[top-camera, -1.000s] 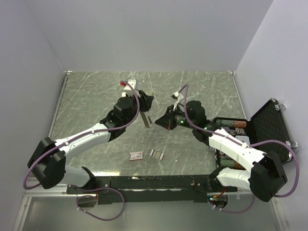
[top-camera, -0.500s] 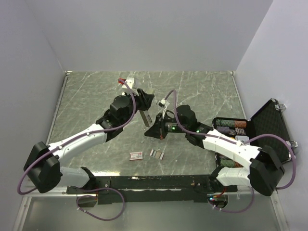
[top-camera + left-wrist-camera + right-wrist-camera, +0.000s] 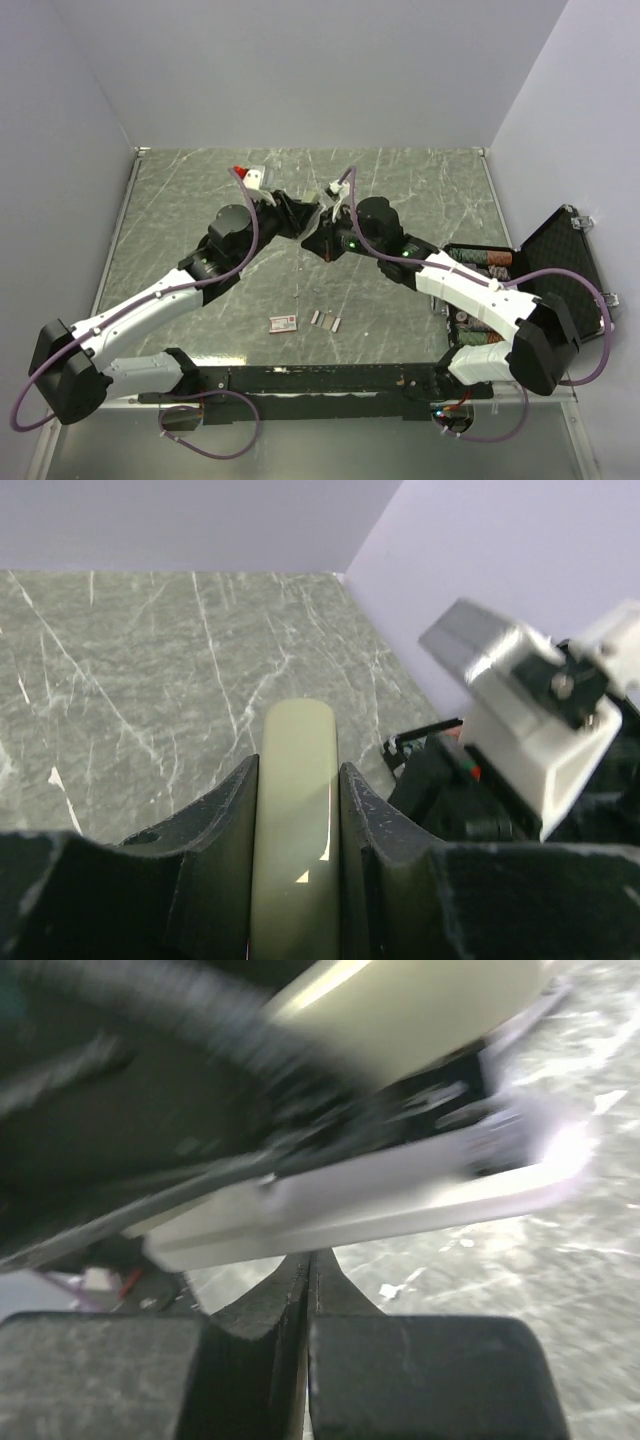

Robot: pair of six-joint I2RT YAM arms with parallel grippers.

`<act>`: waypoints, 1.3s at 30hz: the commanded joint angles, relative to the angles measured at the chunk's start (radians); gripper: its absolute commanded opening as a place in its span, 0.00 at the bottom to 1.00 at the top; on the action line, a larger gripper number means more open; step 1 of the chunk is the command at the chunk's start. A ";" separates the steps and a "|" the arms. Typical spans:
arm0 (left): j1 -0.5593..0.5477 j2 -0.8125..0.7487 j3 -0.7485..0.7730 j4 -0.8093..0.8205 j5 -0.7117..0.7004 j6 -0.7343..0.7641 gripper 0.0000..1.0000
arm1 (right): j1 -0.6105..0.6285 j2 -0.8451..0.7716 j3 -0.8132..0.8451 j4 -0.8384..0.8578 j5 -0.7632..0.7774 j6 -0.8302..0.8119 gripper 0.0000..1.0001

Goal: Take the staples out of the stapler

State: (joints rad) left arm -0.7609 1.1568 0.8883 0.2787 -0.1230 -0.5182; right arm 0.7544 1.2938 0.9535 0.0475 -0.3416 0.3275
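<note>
Left tool grips the stapler, mostly hidden.

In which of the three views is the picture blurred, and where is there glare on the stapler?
Right wrist view: the stapler is smeared by blur, with white glare on its metal end; the right gripper is sharper. Left wrist view: fairly sharp, a small glint on the cream body. Top external view: clear, evenly lit, soft shadows only.
</note>
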 commanded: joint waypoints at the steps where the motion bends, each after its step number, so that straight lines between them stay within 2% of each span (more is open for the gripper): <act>1: -0.002 -0.054 -0.028 -0.001 0.034 -0.026 0.01 | -0.017 -0.020 0.045 -0.043 0.091 -0.064 0.00; 11: -0.003 -0.108 -0.028 -0.041 0.045 -0.006 0.01 | -0.032 -0.090 0.037 -0.117 0.210 -0.096 0.00; 29: -0.002 -0.036 -0.057 0.053 0.192 -0.126 0.01 | -0.066 -0.073 0.148 -0.014 0.105 -0.011 0.00; 35: -0.002 -0.013 -0.028 0.022 0.126 -0.071 0.01 | -0.109 -0.105 0.116 -0.072 0.156 0.001 0.00; 39: 0.005 0.029 0.006 0.010 -0.007 -0.017 0.01 | -0.122 -0.142 0.015 -0.052 0.184 0.039 0.00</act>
State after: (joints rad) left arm -0.7498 1.1446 0.8471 0.3065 -0.0555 -0.5880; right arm 0.6510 1.2205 1.0180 -0.0788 -0.1955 0.3210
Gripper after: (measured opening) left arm 0.361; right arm 0.007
